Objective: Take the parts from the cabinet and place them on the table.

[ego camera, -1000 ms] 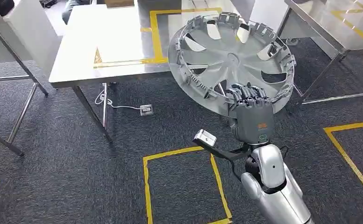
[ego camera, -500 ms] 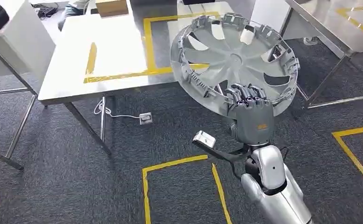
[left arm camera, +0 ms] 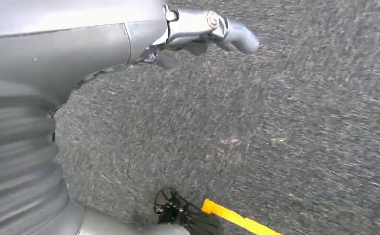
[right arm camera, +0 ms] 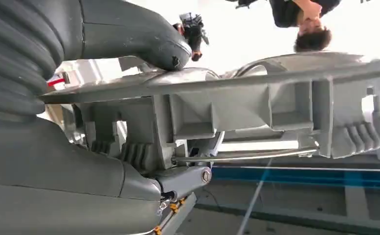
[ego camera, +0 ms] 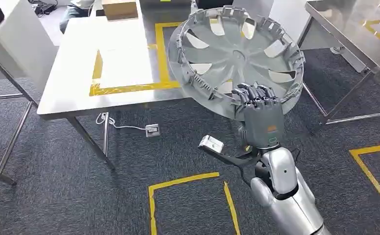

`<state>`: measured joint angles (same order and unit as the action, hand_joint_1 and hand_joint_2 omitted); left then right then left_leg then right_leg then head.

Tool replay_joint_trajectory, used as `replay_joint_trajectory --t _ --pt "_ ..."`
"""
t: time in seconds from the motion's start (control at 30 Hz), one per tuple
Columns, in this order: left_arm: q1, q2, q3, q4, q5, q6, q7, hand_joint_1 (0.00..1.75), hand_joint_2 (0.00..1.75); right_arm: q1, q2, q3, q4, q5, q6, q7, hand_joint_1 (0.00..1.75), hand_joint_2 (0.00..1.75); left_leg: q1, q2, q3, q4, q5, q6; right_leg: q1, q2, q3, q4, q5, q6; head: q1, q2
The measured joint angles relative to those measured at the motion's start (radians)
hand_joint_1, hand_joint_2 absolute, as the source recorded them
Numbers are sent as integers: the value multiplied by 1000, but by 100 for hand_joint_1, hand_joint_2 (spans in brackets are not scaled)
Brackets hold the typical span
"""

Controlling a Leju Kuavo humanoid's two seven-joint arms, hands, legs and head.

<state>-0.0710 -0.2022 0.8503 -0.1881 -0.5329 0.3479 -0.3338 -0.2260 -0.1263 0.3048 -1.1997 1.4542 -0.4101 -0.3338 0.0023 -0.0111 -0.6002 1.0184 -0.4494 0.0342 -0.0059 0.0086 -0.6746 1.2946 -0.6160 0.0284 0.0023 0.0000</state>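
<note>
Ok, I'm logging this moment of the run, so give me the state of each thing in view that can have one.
wheel cover: held by its rim, tilted, in the air over the table's near edge, not set down.
right hand: grips the wheel cover's near rim.
left hand: above the carpet, whether open or closed is unclear.
steel table: standing, yellow tape outline unoccupied.
cardboard box: closed, resting at the table's far edge.

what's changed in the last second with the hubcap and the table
The camera has moved closer to the table, so the hubcap now hangs further over the tabletop. The right robot hand still grips the hubcap's near rim, not yet set down.
</note>
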Motion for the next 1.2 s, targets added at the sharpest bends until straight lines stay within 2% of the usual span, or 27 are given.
replay_joint_trajectory --t 0.03,0.07,0.1,0.13,0.2,0.23,0.33,0.4,0.47,0.5,0.53,0.57,0.6,0.63,0.67,0.7,0.73,0.8,0.83,0.87,0.93,1.0,1.03,1.07,1.1,1.13,1.2 --pt "1 0 0 0 -1 0 -2 0 175 0 0 2 3 0 0 0 175 175 0 -2 11 0 -10 -2 -2 0 -33 26 -22 2 1 0" --pt "1 0 2 0 -2 0 -3 0 175 0 0 4 6 0 0 0 175 175 1 -4 25 0 -20 -3 -4 -2 -42 10 -15 3 1 0" --pt "0 0 3 0 -4 -1 -3 0 175 0 0 5 9 -1 0 0 175 175 2 -4 40 0 -32 -6 -6 -3 -35 -41 20 5 1 0" --pt "0 0 6 0 -8 -1 -3 0 175 0 0 8 12 -3 0 1 175 175 3 -5 57 0 -44 -10 -8 -4 -15 -114 70 4 2 0" --pt "1 0 8 1 -16 0 0 0 175 1 0 10 14 -6 0 2 175 175 2 -6 76 1 -68 -19 -9 -13 18 -270 219 -1 3 0" --pt "-1 1 8 1 -19 0 5 0 175 -2 0 12 15 -8 0 2 175 175 0 -9 86 0 -78 -28 -1 -14 20 -271 191 -10 3 0" --pt "-2 1 9 1 -22 0 13 0 175 -11 0 15 14 -10 -1 0 175 175 0 -5 109 -3 -80 -48 0 -5 41 -278 184 -35 2 0" --pt "-6 2 9 0 -22 0 16 0 175 -14 2 15 13 -12 -1 1 175 175 3 -2 98 36 -93 -55 -4 -6 78 -285 172 -51 -1 0" --pt "-10 0 9 2 -19 0 21 0 175 -24 6 16 13 -8 -1 2 175 175 4 2 6 177 -121 -63 -3 -6 96 -285 153 -58 -7 0" --pt "-9 0 9 2 -14 0 21 0 175 -27 7 16 13 -3 -2 2 175 175 4 2 -47 244 -152 -65 -2 -5 105 -285 143 -59 -8 0" --pt "-5 0 10 3 -14 0 20 0 175 -29 7 16 13 4 -2 1 175 175 4 2 -85 286 -182 -64 -1 -3 117 -285 132 -60 -8 0" --pt "-3 0 11 3 -14 0 17 0 175 -29 9 18 13 11 -2 2 175 175 4 3 -110 292 -188 -63 -1 0 132 -285 121 -60 -8 0" --pt "-2 0 11 3 -14 0 15 0 175 -29 9 18 13 12 -2 2 175 175 4 3 -115 262 -176 -60 -1 1 150 -285 107 -59 -8 0" --pt "-3 0 11 3 -13 0 15 0 175 -29 10 19 13 13 -2 2 175 175 3 3 -108 207 -139 -56 -1 1 170 -285 92 -58 -8 0" --pt "-3 0 11 3 -13 0 14 0 175 -30 10 20 13 15 -2 2 175 175 2 3 -95 134 -74 -52 -1 0 191 -285 77 -54 -8 0" --pt "-1 0 11 3 -13 0 13 0 175 -31 11 20 13 16 -2 3 175 175 0 3 -84 61 17 -46 -1 -2 198 -286 63 -50 -8 0" --pt "1 0 12 3 -12 0 13 0 175 -35 11 21 15 18 -3 3 175 175 -6 4 -93 8 69 -42 4 1 214 -274 48 -44 -11 0" --pt "2 -1 13 4 -12 0 14 0 175 -41 15 23 15 19 -5 2 175 175 -7 4 -77 21 57 -32 6 7 224 -285 33 -29 -12 0" --pt "0 -2 13 4 -12 0 13 0 175 -47 15 25 14 19 -6 2 175 175 -4 7 -71 17 51 -24 8 7 226 -275 46 -22 -10 0" --pt "-4 -5 13 4 -13 0 11 0 175 -49 15 26 14 19 -6 2 175 175 0 3 -60 14 48 -19 7 8 217 -250 54 -17 -11 0" --pt "-4 -4 13 3 -16 0 8 0 175 -52 15 31 14 21 -6 2 175 175 3 3 -40 7 33 -5 3 1 146 -139 62 -6 -6 0" --pt "-5 -4 13 3 -24 0 11 0 175 -61 16 37 15 21 -5 2 175 175 2 0 -26 7 15 -2 0 0 44 -16 -6 2 -5 0" --pt "-5 -4 13 3 -26 0 14 0 175 -68 17 39 17 22 -2 2 175 175 3 -2 -17 7 5 -2 0 0 6 17 -46 5 -5 0" --pt "-5 -4 13 3 -35 0 19 0 175 -77 19 43 22 23 2 2 175 175 3 -3 -4 8 -5 -4 -1 0 -20 24 -64 6 -4 0" --pt "-5 -4 13 3 -43 0 24 0 175 -87 21 45 30 23 3 0 175 175 3 -5 11 8 -16 -5 -2 -2 -27 -2 -52 5 -3 0" --pt "-5 -5 12 3 -49 0 27 0 175 -100 23 50 42 24 3 -2 175 175 3 -6 27 8 -28 -7 -4 -3 -20 -55 -12 3 -3 0" --pt "-7 -5 12 3 -58 0 34 0 175 -127 27 58 71 24 3 -5 175 175 3 -6 60 7 -55 -15 -5 -7 13 -220 148 -3 -3 0"
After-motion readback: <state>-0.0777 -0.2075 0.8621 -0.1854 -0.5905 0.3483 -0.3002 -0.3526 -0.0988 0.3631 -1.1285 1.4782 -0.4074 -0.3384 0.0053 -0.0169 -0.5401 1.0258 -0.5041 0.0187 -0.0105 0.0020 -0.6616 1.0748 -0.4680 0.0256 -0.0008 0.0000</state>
